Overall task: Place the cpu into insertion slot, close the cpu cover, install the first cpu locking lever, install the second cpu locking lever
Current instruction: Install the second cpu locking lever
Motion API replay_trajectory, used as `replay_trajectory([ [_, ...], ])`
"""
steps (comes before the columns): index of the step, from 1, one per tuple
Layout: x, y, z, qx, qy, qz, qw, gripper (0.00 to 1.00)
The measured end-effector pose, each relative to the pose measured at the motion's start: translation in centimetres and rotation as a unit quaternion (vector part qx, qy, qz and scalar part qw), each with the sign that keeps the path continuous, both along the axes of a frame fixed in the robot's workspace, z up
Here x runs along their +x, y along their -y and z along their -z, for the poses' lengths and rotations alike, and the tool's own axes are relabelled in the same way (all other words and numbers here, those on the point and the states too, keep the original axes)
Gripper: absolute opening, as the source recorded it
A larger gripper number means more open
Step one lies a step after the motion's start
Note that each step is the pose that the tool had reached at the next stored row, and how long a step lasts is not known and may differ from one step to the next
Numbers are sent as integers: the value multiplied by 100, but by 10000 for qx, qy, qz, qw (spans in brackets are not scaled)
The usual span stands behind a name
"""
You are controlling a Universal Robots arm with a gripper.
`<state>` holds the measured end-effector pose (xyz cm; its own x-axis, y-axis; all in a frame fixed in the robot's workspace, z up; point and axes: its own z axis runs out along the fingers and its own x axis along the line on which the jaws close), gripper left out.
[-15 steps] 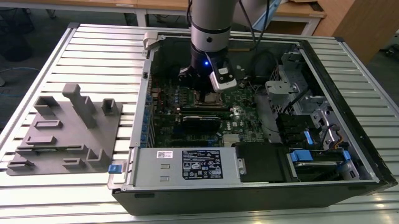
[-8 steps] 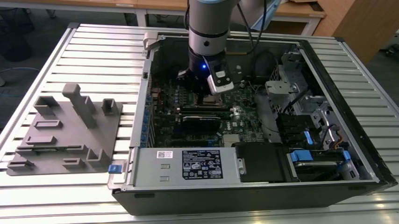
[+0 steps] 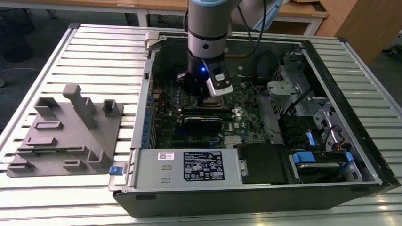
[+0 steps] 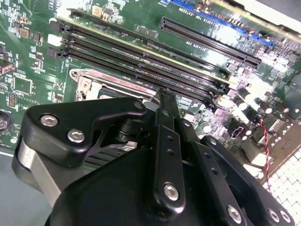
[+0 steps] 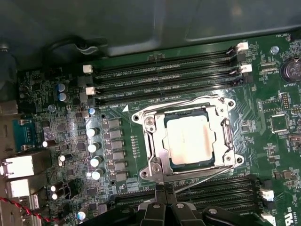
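One cpu (image 5: pixel 192 140) sits in the slot (image 5: pixel 170 162) under the closed cover (image 5: pixel 222 123), between two banks of long slots (image 5: pixel 164 80); end effector (image 5: pixel 163 188) closed, empty, just beside the socket

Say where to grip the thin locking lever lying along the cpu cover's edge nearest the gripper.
Take the locking lever at its free end by the gripper, probably from above, closing across the wire: it is a thin rod hugging the cpu cover's edge, so only that end seems clear.
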<state>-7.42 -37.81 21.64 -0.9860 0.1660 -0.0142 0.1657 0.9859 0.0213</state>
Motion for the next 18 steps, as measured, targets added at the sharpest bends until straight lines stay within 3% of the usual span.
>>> replay_trajectory([
  [8,-3,42,15,3,0,0,10000,11],
  [11,-12,52,38,43,0,-7,10000,11],
  [15,-23,58,49,55,1,-13,10000,11],
  [16,-25,58,49,66,4,-13,10000,11],
  [18,-27,58,52,142,23,-15,9999,11],
])
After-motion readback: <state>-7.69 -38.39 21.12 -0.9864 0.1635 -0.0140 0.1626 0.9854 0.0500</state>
